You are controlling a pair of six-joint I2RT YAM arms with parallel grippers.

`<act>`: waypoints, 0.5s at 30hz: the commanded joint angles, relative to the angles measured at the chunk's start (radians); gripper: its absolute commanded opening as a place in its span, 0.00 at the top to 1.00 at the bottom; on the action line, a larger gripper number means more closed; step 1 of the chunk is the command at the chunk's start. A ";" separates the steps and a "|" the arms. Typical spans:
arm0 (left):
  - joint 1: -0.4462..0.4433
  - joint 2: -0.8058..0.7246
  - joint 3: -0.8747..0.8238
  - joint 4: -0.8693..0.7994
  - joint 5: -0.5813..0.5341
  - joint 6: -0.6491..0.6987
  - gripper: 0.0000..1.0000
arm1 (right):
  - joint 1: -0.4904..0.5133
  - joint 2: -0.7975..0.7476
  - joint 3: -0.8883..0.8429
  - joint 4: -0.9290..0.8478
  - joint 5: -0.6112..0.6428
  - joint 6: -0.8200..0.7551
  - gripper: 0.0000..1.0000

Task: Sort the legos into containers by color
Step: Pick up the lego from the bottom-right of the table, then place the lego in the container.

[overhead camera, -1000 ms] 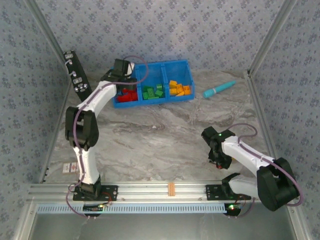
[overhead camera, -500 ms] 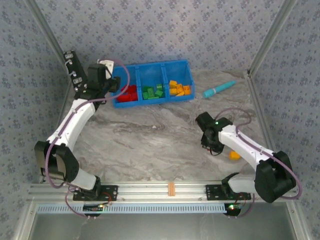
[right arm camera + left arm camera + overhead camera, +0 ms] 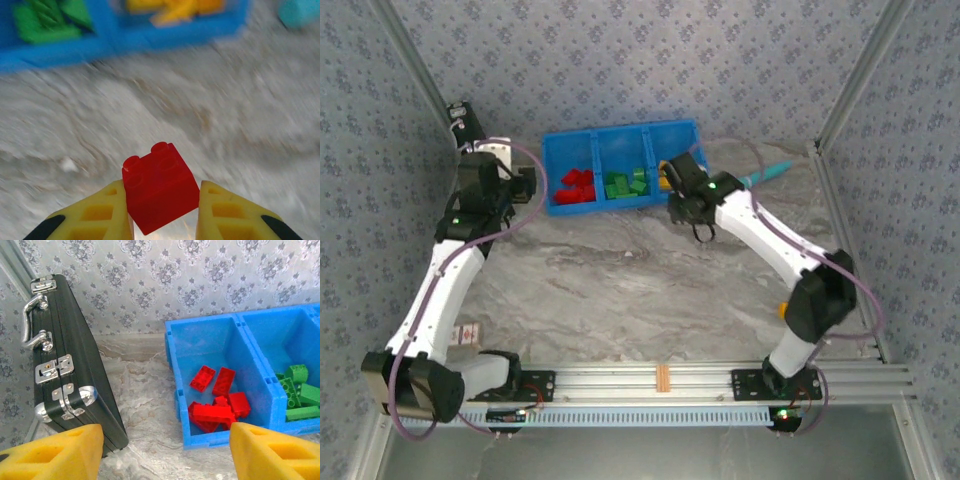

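The red brick (image 3: 156,180) is pinched in the right gripper (image 3: 162,200), a bit crooked. It hangs over the table just in front of the bin (image 3: 620,135). The left gripper (image 3: 162,450) is spread wide with nothing in it, near the bin's left end, beside the black case (image 3: 75,365).

We think the brick could slip out. It sits tilted between the pads, and the wrist picture is blurry, so the arm looks to be going fast. It could also land in the wrong place. The gripper faces the green bricks (image 3: 47,20) and orange bricks (image 3: 172,7), but the red slot (image 3: 200,345) is at the far left. The left gripper waits by that end, so the two could bump.

A second ago the right gripper was low by its own base. Now it has swung up to the bin. The left gripper was over the red slot and has pulled back to the left.
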 commanded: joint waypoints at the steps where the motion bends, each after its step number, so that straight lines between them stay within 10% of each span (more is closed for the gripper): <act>1: 0.006 -0.050 -0.024 -0.063 0.008 -0.037 0.32 | 0.029 0.155 0.166 0.140 -0.037 -0.193 0.79; 15: 0.017 -0.169 -0.114 -0.137 0.032 0.033 0.30 | 0.122 0.698 0.769 0.358 -0.191 -0.381 0.80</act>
